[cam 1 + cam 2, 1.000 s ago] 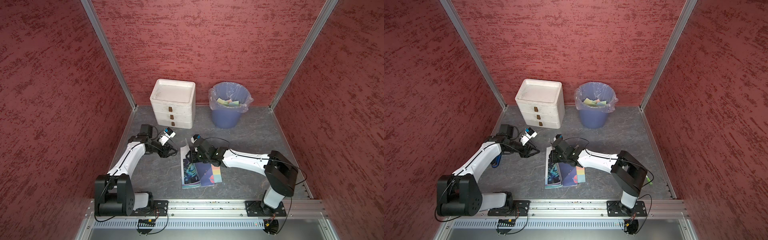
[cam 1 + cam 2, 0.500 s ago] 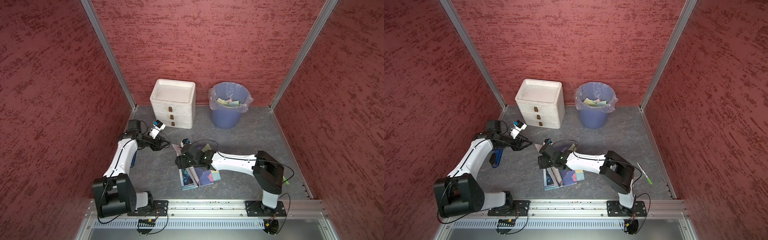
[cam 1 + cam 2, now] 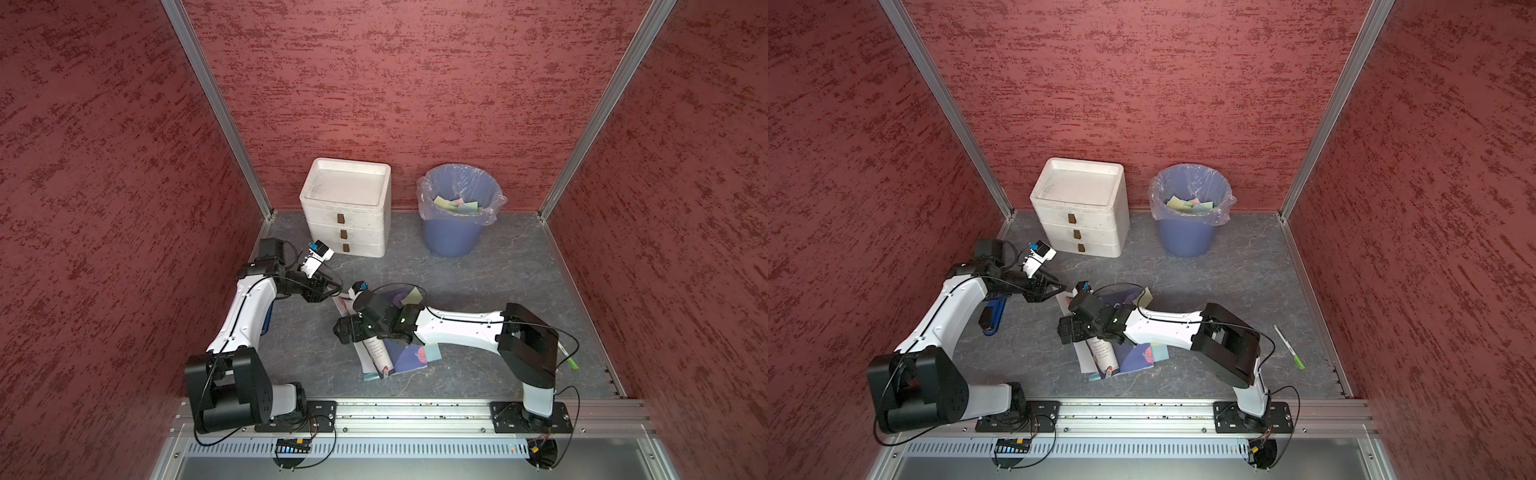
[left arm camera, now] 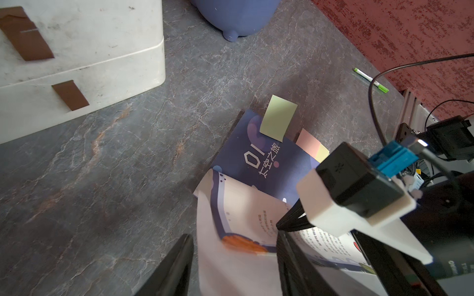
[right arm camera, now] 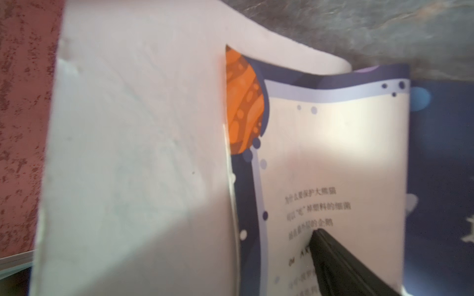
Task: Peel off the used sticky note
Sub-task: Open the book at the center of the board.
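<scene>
Left gripper (image 3: 332, 286): hovering just beside the book's far-left corner, jaws parted as before, empty.
Right gripper (image 3: 345, 331): sliding leftward over the pages, jaws spreading wide, releasing its hold.
Book (image 3: 401, 358): lying slewed round, leaves fanning open.
Green sticky note (image 3: 413, 296): still clinging at the far edge, so peeling is not yet starting.
</scene>
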{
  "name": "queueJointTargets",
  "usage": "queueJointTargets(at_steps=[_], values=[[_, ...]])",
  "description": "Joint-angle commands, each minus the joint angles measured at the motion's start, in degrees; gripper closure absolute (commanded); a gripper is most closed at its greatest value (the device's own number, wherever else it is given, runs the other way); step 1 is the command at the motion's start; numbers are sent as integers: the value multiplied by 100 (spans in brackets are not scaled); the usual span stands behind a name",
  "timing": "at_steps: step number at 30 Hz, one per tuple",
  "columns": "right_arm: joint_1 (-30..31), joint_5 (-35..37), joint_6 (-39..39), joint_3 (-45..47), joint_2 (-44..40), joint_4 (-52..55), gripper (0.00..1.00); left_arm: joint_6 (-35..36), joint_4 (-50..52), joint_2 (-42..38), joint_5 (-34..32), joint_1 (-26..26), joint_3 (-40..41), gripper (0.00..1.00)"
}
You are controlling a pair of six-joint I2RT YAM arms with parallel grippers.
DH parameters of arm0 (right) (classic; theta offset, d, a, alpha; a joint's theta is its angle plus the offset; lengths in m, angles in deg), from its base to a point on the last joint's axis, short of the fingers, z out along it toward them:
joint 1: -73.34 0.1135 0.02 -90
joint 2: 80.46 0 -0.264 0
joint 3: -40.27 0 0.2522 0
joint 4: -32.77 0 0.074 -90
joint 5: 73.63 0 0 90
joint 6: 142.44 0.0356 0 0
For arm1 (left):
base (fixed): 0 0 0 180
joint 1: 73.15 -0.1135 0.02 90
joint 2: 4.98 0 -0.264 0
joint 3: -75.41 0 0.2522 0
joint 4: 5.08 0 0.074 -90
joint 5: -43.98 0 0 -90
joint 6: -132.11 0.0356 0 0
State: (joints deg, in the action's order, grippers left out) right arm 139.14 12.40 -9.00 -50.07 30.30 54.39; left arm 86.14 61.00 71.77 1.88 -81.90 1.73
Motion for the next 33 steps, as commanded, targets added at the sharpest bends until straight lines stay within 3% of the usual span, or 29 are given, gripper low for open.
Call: queueJointTargets(at_steps=[1, 11, 19, 26, 33], values=[[129, -413, 226, -134, 149, -387, 4, 247, 239, -11, 5, 96, -21, 45], [208, -806, 534, -22, 254, -1027, 4, 775, 662, -210, -267, 93, 36, 45], [281, -881, 528, 36, 349, -1157, 2, 2070, 1527, -69, -996, 140, 682, 46], [319, -882, 582, 420, -25, -1534, 1, 2245, 751, 125, -1980, 116, 1478, 47], [309, -976, 773, 1013, -491, -2046, 2, 2210, 265, 244, -2333, 84, 1659, 47]])
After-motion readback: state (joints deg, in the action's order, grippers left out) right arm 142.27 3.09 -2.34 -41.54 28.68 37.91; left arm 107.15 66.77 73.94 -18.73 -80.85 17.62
